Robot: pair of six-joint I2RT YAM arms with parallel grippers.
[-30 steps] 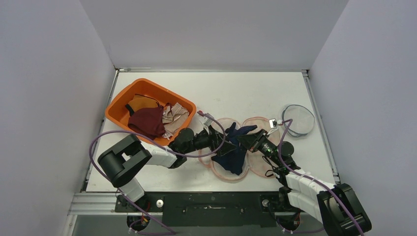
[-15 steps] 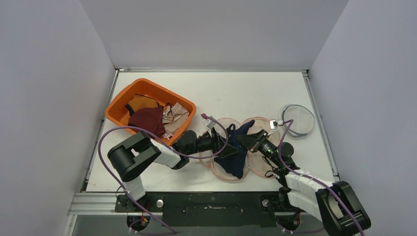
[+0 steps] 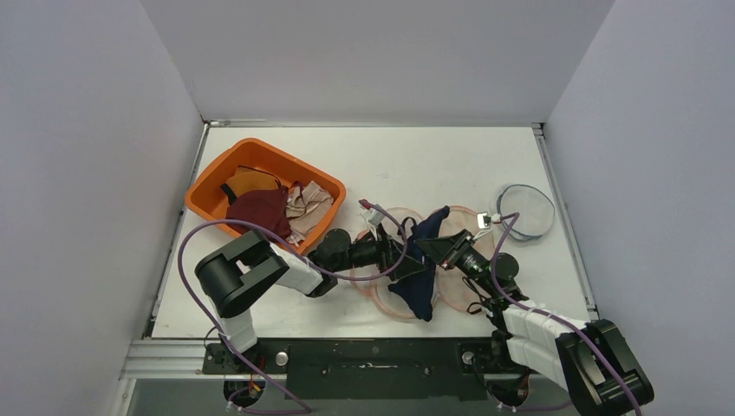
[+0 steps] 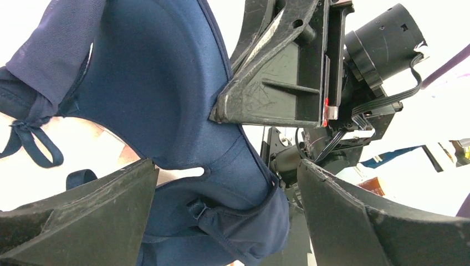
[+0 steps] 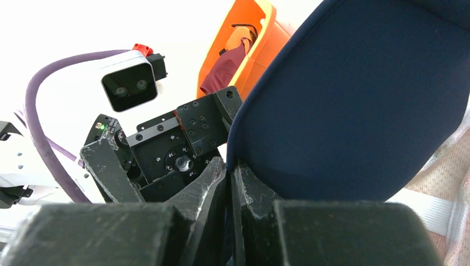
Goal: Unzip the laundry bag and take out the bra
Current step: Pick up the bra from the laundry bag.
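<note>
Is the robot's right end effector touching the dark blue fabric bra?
Touching. The right wrist view shows the right end effector pinched shut on the lower edge of the dark blue fabric bra, with the cloth caught between its tips.

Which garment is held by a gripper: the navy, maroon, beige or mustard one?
The navy bra, pinched by the right gripper above the table; the others lie in the orange basket.

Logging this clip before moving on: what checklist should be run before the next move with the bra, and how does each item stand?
1. Right pincer shut on the bra: ok.
2. Left pincer open, facing the bra: ok.
3. Laundry bag lying open: ok.
4. Bra fully clear of the bag: cannot tell; its lower end hangs over it.
5. Orange basket unobstructed: ok.
</note>
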